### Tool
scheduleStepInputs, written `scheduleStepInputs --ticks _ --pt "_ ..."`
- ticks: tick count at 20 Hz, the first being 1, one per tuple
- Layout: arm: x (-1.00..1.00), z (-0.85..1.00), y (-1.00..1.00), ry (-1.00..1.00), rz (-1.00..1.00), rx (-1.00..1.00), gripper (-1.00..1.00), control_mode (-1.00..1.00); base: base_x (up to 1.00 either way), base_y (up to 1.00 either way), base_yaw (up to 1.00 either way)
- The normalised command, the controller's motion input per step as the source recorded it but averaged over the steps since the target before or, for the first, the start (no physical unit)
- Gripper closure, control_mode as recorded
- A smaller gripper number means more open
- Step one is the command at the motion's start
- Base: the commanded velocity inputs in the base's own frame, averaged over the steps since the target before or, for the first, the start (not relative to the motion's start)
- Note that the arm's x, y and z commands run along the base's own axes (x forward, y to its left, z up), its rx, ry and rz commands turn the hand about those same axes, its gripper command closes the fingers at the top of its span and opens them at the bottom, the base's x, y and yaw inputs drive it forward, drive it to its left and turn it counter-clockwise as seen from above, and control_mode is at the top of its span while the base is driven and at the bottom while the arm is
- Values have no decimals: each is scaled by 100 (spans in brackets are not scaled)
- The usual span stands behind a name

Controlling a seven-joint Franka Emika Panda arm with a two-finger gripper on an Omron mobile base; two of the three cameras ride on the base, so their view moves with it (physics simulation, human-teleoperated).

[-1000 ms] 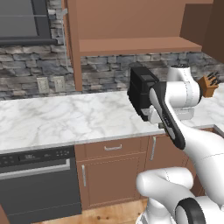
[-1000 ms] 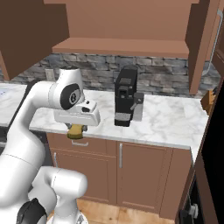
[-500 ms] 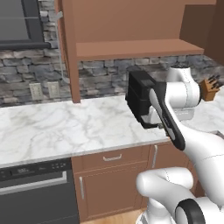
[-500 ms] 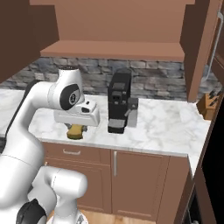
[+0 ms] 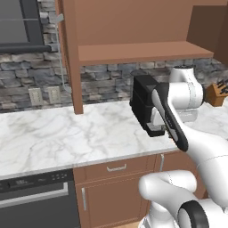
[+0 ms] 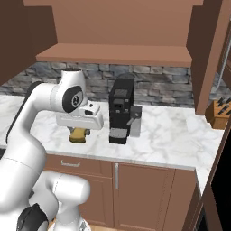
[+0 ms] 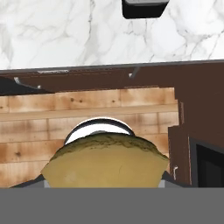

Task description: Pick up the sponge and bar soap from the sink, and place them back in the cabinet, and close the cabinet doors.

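**Sponge in the gripper, held over the floor in front of the counter**

The gripper (image 6: pixel 79 134) hangs below the white hand, and its jaws are clamped on the sponge (image 6: pixel 78 134) — a yellow-olive lump that pokes out beneath the hand in the right base view. In the hand view the sponge (image 7: pixel 106 160) bulges up at the bottom, squeezed into a rounded, domed shape, its olive face on top; the fingers show at both sides of it.

The held sponge hovers above the floor, in front of the marble counter (image 6: pixel 167 135) and just left of the black coffee machine (image 6: pixel 121 109). From the left base view the arm's forearm crosses in front of the coffee machine (image 5: pixel 143 101), so the gripper is hidden there.

Looking down along the hand, the counter (image 7: pixel 57 30) lies at the top, the dark base of the coffee machine (image 7: pixel 144 8) is at the top edge, and the brown base cabinets (image 7: pixel 109 81) drop away to a wooden floor (image 7: pixel 39 118) below.

Above the counter the cabinet (image 6: pixel 113 53) stands open, its inner shelf bare — a cabinet door (image 5: pixel 69 53) is swung out edge-on at the left, another cabinet door (image 6: pixel 210 49) at the right. A knife block (image 6: pixel 219 113) sits at the far right end of the counter, and a dark dishwasher (image 5: pixel 35 200) shows under the counter's left end.
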Motion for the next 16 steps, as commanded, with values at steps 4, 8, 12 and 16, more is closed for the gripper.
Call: scheduleStepInputs --ticks 4,8,12,16 --pt "0 0 0 0 0 0 100 100 0 -1 0" --pt "5 1 -4 0 0 0 100 -100 5 -2 0" --pt "13 17 -14 -10 0 0 100 -100 0 0 0" --pt "14 31 -20 -8 0 0 100 -100 0 0 0"
